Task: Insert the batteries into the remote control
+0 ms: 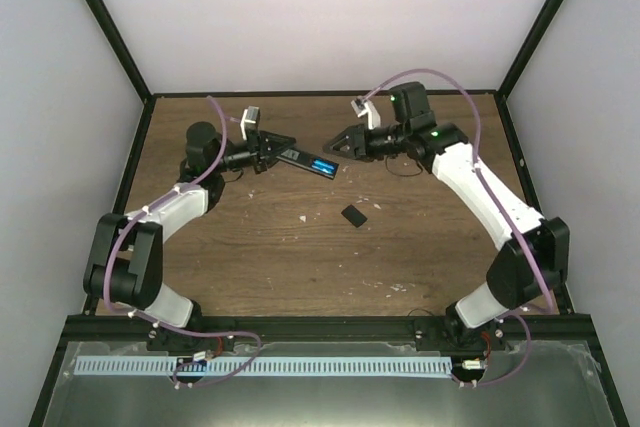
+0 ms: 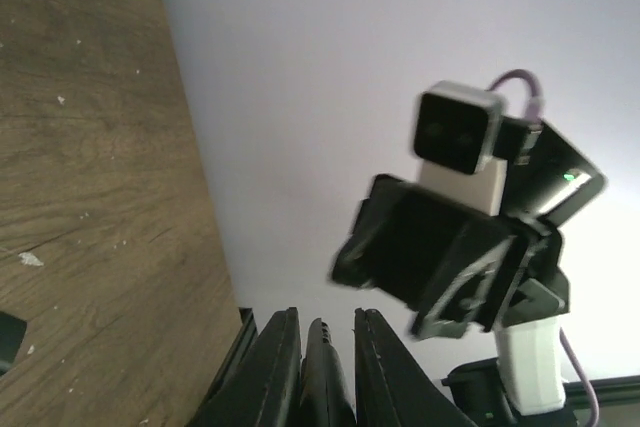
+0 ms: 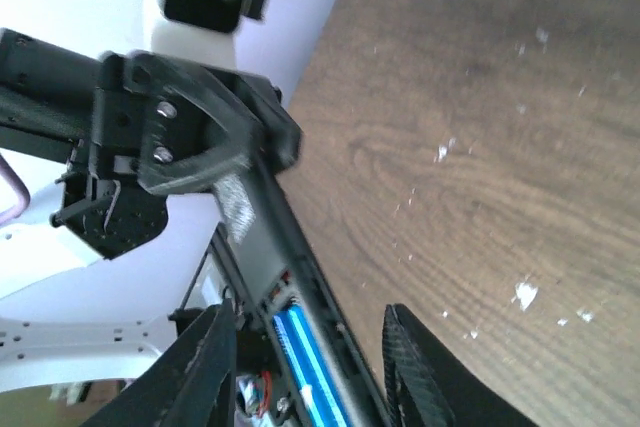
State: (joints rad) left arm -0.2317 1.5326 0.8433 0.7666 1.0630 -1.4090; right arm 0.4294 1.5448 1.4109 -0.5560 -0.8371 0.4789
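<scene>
My left gripper [image 1: 283, 149] is shut on one end of the remote control [image 1: 303, 158], a slim black bar held above the table and pointing right. The blue batteries [image 1: 322, 165] lie in its open bay. In the left wrist view the remote [image 2: 326, 372] shows edge-on between the fingers [image 2: 275, 367]. My right gripper [image 1: 338, 147] is open at the remote's free end. In the right wrist view its fingers [image 3: 418, 372] stand either side of the remote [image 3: 262, 222], apart from it, with the batteries [image 3: 303, 362] between them. My left gripper [image 3: 185, 137] grips the far end.
A short black cover piece [image 1: 352, 215] lies on the wooden table [image 1: 250, 247] in front of the grippers. Black frame posts and white walls enclose the table. Pale specks are scattered on the wood.
</scene>
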